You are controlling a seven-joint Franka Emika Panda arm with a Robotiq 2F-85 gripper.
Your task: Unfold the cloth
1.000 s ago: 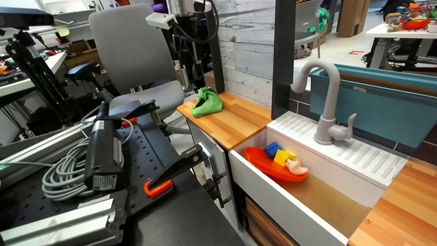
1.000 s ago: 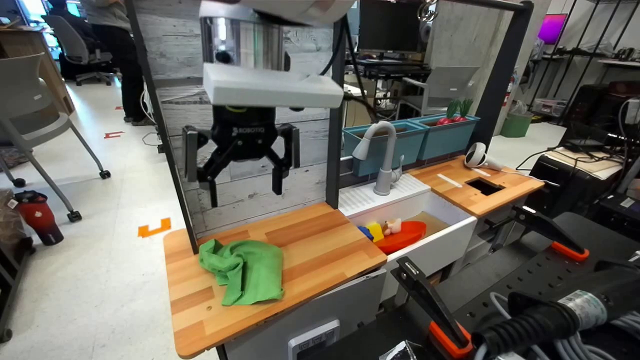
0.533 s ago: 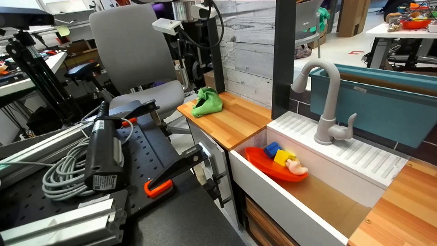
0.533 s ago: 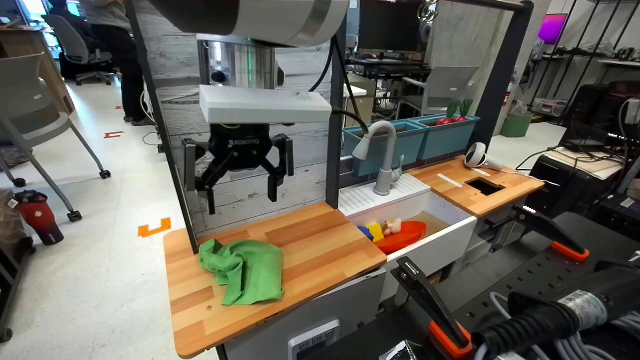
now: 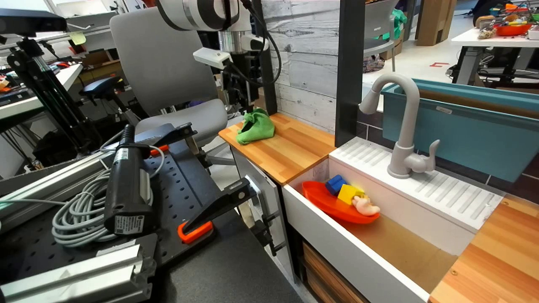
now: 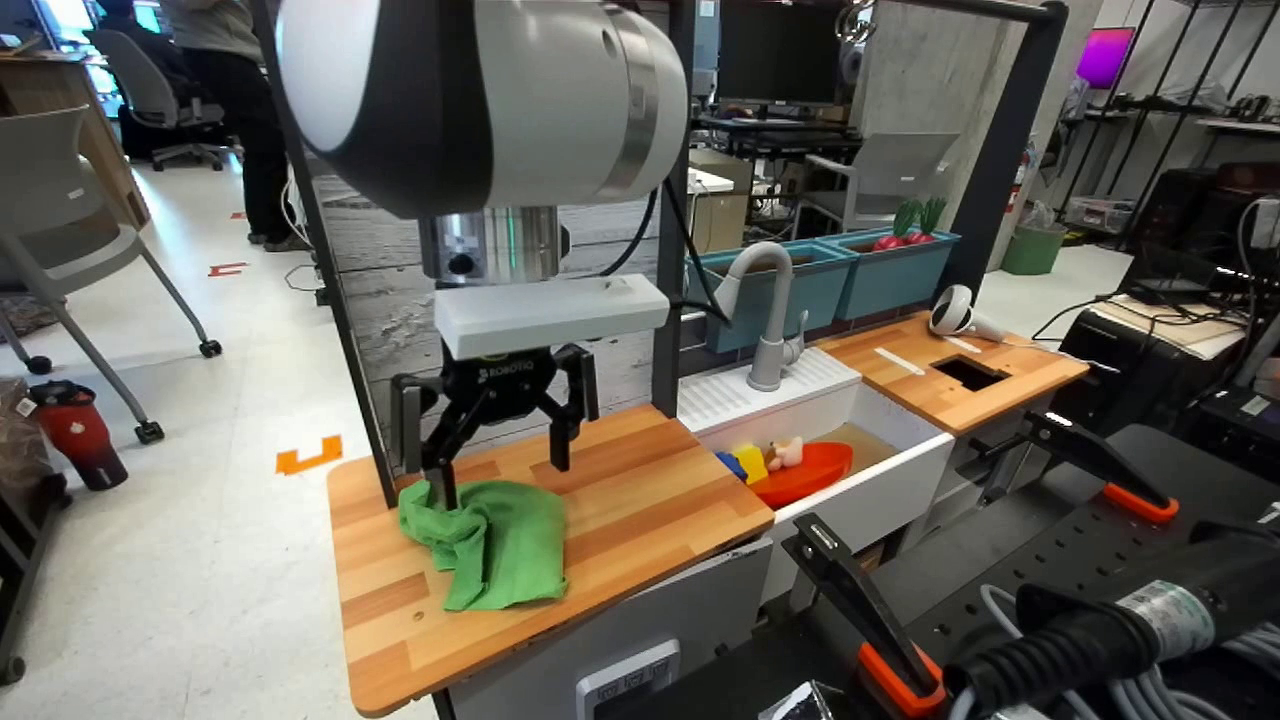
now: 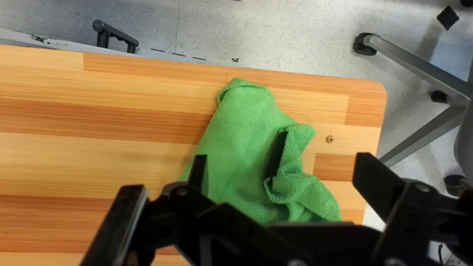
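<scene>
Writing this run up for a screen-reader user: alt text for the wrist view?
Rumpled green textured cloth, bunched along its right side, on a butcher-block countertop, with the open black Robotiq gripper in the lower foreground. Beyond the countertop's edges: gray floor and, at right, chair legs on casters.

The green cloth (image 7: 236,159), its weave finely bumpy, lay partly crumpled on the wooden counter (image 7: 92,162), towards an end with a rounded corner. One side was spread fairly flat and reached close to the counter's long edge, with a small fold at its tip. The other side was bunched into raised, twisted folds, and a dark hollow showed between them and the flat part.
</scene>
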